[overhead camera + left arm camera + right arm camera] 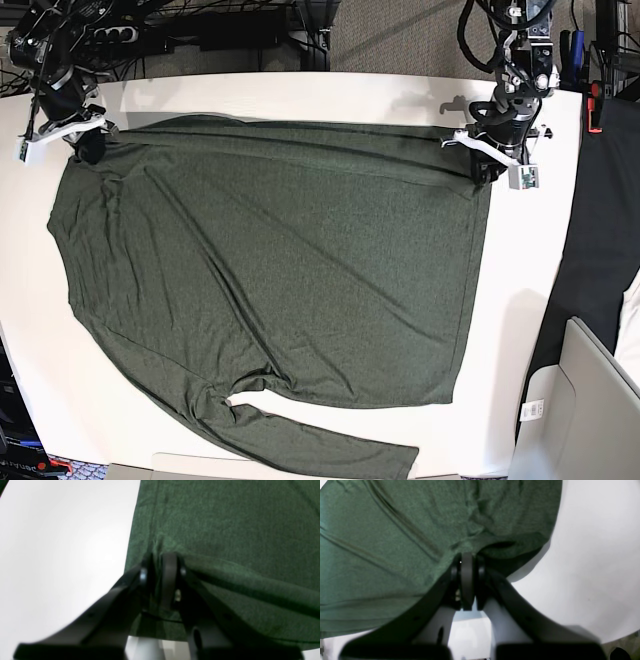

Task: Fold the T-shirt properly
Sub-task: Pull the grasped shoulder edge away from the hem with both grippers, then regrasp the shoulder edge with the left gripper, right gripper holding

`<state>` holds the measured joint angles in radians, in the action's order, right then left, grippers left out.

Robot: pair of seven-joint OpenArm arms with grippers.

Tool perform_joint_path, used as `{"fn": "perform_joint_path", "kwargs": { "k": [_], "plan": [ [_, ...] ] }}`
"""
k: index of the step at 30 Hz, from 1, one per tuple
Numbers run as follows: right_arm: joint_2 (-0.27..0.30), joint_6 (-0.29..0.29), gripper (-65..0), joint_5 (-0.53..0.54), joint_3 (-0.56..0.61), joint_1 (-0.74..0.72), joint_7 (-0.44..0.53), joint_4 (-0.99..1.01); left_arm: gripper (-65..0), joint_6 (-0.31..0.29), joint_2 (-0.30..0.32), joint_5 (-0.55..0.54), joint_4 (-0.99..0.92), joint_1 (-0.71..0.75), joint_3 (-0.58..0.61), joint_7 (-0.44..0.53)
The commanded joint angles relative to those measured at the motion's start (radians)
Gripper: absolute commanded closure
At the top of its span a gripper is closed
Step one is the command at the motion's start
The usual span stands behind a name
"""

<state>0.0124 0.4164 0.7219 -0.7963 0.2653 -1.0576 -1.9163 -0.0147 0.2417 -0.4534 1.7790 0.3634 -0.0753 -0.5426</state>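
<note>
The T-shirt (270,260), dark olive green with long sleeves, lies spread over the white table (520,300). One sleeve (320,445) trails along the front edge. My left gripper (483,165) is opening at the shirt's far right corner. In the left wrist view its fingers (170,570) are at the fabric edge (225,530), which rises in a taut ridge to the right. My right gripper (90,150) is shut on the far left corner. In the right wrist view it (467,560) clamps bunched fabric (395,542) lifted well off the table.
Cables and black equipment (220,30) line the table's back edge. The table's right edge (570,250) drops to a dark floor. A pale box (590,400) stands at the bottom right. A red item (597,105) sits beyond the right edge.
</note>
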Motion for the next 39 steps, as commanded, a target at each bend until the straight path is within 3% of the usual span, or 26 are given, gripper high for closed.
{"fn": "perform_joint_path", "kwargs": {
  "k": [1,7,14,23,27,32,39],
  "plan": [
    [0.010,0.006,-0.2,0.015,-0.007,-0.002,0.021,-0.016,-9.9,0.005,0.011,0.005,0.020,0.003,-0.011,0.026],
    [0.010,0.006,-0.2,0.018,-0.008,-0.002,0.021,-0.016,-19.2,0.006,0.054,0.003,0.023,0.052,-0.014,0.026],
    [0.007,0.006,-0.2,0.015,-0.007,-0.002,0.021,-0.016,-27.7,0.008,0.051,0.000,0.092,0.119,-0.076,0.026],
    [0.005,0.006,-0.2,0.015,-0.007,-0.005,0.021,-0.016,-29.4,0.005,0.012,-0.008,0.137,0.210,-0.068,0.026],
    [0.005,0.006,-0.2,0.015,-0.005,-0.004,0.021,-0.016,-30.1,0.005,0.002,-0.098,0.132,0.224,-0.068,0.022],
    [0.005,0.006,-0.2,0.015,-0.005,-0.005,0.021,-0.016,-30.1,0.005,0.002,-0.167,0.130,0.213,-0.076,-0.081],
    [0.005,0.006,-0.2,0.015,-0.005,-0.002,0.021,-0.016,-30.0,0.005,0.000,-0.173,0.098,0.185,-0.074,-0.098]
  ]
}}
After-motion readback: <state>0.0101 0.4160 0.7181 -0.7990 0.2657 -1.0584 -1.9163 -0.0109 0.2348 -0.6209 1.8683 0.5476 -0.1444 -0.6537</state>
